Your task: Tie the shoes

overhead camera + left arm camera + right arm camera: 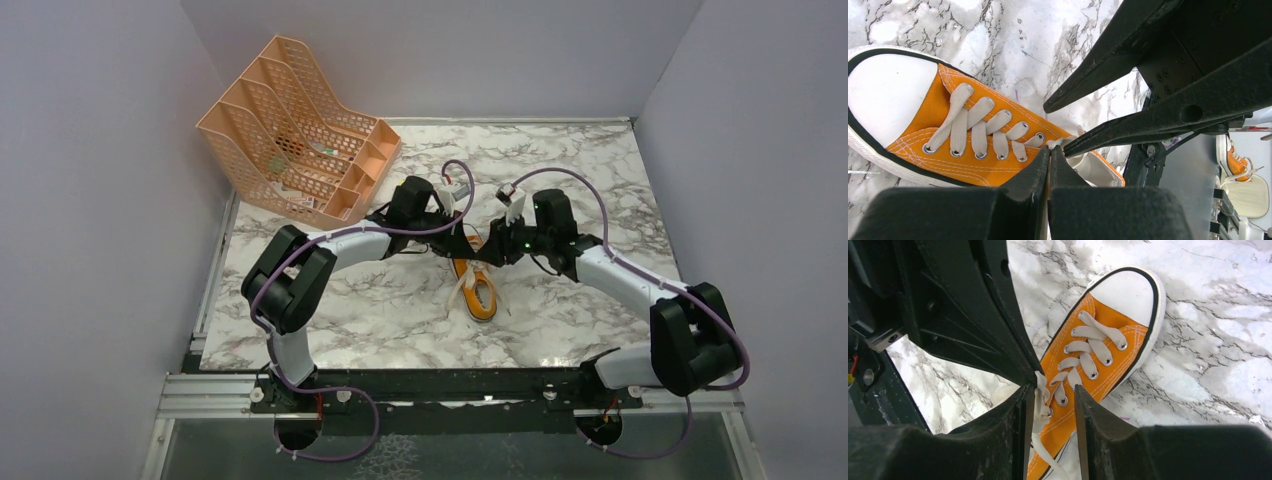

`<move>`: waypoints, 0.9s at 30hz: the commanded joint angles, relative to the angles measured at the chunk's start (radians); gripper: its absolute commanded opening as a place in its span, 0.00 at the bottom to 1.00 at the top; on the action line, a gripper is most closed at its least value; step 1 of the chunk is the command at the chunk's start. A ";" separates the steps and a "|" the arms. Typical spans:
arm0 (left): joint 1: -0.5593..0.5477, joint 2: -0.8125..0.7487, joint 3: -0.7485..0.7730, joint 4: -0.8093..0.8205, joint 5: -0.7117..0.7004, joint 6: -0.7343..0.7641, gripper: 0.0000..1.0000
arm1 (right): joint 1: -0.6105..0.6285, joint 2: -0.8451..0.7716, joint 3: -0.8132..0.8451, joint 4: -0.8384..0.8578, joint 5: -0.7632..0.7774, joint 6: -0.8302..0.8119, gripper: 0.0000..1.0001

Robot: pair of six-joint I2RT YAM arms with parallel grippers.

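An orange sneaker (1098, 365) is lying on a marble table (1208, 370) beneath both grippers, toe pointing away from them. The left gripper (1050, 152) is pressing its jaws together against the white laces (979, 137) at the top eyelets. The right gripper (1054, 390) is closing its jaws, a lace strand lying between them.

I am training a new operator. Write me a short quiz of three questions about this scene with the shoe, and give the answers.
1. True or false: the left gripper is shut.
2. Where does the plastic rack stand? A) far left of the table; B) near right; C) near left.
3. Fill in: the toe cap of the shoe is ____.
Key: 1 true; 2 A; 3 white.
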State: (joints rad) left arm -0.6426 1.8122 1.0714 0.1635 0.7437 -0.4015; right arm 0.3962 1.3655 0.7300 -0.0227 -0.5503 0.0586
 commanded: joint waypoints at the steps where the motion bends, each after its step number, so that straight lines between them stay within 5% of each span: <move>1: 0.001 -0.013 -0.004 0.030 0.031 -0.002 0.00 | -0.002 0.024 0.003 0.067 -0.098 -0.037 0.38; 14: 0.001 -0.008 -0.002 0.030 0.057 -0.006 0.00 | -0.002 0.105 0.020 0.143 -0.192 -0.019 0.26; 19: 0.001 -0.012 0.005 0.005 0.052 0.014 0.00 | -0.002 0.088 -0.006 0.158 -0.176 -0.019 0.01; 27: 0.012 -0.095 -0.030 -0.108 -0.045 0.073 0.34 | -0.002 0.009 -0.056 0.189 -0.090 0.009 0.01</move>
State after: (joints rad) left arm -0.6266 1.8072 1.0649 0.1040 0.7189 -0.3691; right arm 0.3897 1.4250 0.6983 0.1047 -0.7059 0.0559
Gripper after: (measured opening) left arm 0.285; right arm 0.014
